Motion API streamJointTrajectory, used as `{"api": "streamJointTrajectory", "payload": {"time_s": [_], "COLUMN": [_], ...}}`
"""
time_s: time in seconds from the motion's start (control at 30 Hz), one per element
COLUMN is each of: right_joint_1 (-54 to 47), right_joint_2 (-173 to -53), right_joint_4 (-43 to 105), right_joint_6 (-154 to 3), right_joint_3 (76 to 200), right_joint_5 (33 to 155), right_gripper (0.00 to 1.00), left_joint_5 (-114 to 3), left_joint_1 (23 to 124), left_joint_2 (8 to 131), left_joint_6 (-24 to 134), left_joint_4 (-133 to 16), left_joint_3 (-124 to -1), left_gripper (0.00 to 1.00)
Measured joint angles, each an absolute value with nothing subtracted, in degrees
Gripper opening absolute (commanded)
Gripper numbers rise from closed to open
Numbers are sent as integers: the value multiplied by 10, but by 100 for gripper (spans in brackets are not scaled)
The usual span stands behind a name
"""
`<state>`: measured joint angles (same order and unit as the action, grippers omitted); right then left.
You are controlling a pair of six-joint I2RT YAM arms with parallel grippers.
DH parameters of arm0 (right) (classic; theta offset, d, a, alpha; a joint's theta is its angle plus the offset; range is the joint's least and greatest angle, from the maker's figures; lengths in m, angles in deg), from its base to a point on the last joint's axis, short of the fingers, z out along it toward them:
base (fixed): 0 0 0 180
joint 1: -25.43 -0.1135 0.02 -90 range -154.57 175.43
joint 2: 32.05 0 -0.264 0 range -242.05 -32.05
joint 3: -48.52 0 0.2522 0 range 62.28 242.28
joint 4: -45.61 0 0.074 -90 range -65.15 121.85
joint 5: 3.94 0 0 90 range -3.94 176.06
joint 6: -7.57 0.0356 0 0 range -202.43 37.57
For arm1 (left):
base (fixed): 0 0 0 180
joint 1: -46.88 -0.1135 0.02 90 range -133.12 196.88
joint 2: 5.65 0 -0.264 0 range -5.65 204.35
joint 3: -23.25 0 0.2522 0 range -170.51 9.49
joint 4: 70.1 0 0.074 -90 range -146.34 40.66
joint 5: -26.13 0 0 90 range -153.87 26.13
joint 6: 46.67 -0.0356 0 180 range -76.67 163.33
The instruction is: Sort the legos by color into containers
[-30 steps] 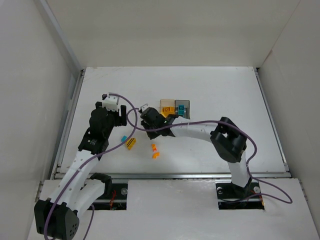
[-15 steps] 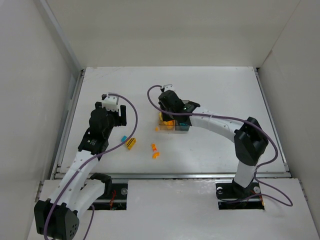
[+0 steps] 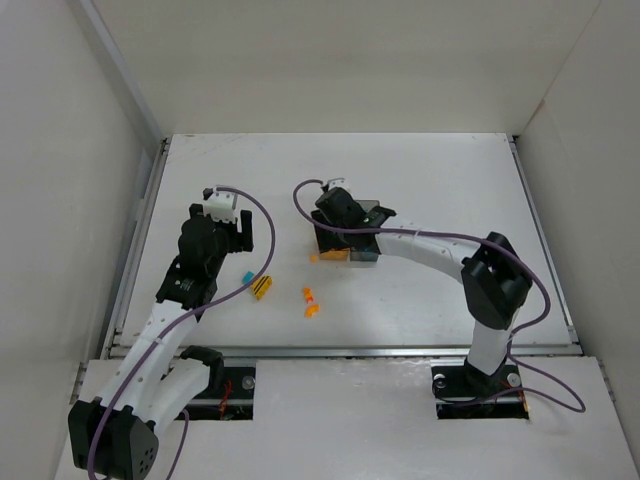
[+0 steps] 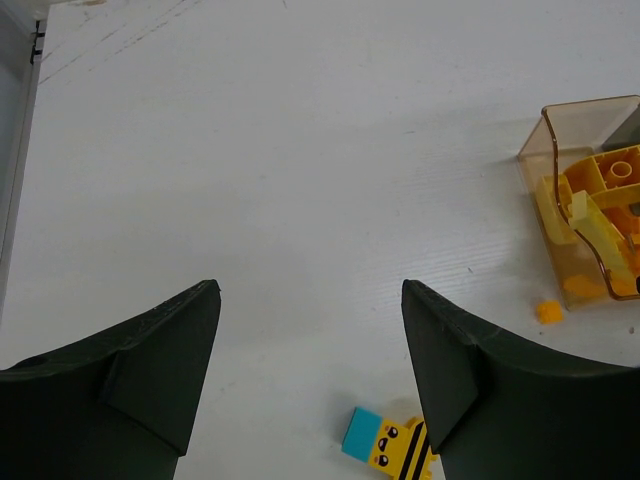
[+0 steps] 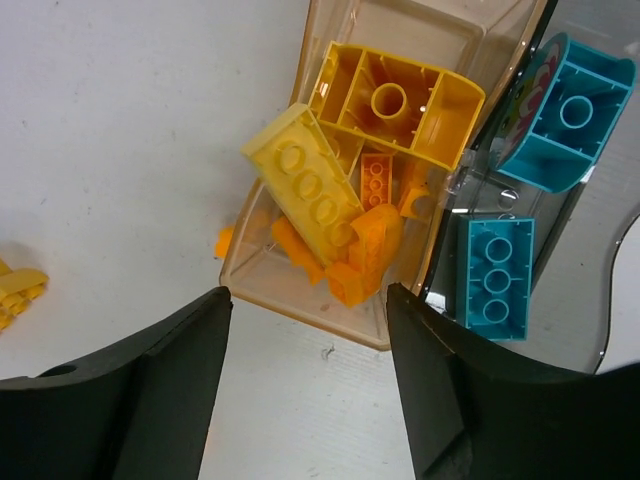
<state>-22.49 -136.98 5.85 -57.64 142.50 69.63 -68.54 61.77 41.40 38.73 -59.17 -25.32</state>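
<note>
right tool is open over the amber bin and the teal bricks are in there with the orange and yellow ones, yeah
Not quite. The right tool is open over the amber bin, but the teal bricks lie in the grey bin beside it; the amber one holds only orange and yellow bricks. The right wrist view shows it.

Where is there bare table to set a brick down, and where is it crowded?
Bare: the far strip of the table beyond the amber bin, and the far left corner. Crowded: the near middle, from the left gripper to that bin, where the striped yellow brick and orange bricks lie.
</note>
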Motion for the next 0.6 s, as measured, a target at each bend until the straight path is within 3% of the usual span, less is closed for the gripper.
{"api": "streamJointTrajectory", "payload": {"time_s": [0.07, 0.23, 0.6], "right_joint_1": [-232, -285, -323], "right_joint_2": [-1370, -1370, -1466], "right_joint_4": [53, 53, 51], "right_joint_6": [-583, -572, -480], "right_joint_3": [1430, 1447, 1448], "right_joint_5": [685, 669, 673], "right_gripper": [65, 26, 32], "left_joint_5": [-686, -686, -688], "left_joint_1": [618, 617, 611], "left_joint_2": [414, 414, 412], "left_joint_6": [387, 387, 392], "left_joint_4": [-591, -591, -590], "left_joint_3": [-253, -253, -252], "left_gripper": [70, 70, 70]}}
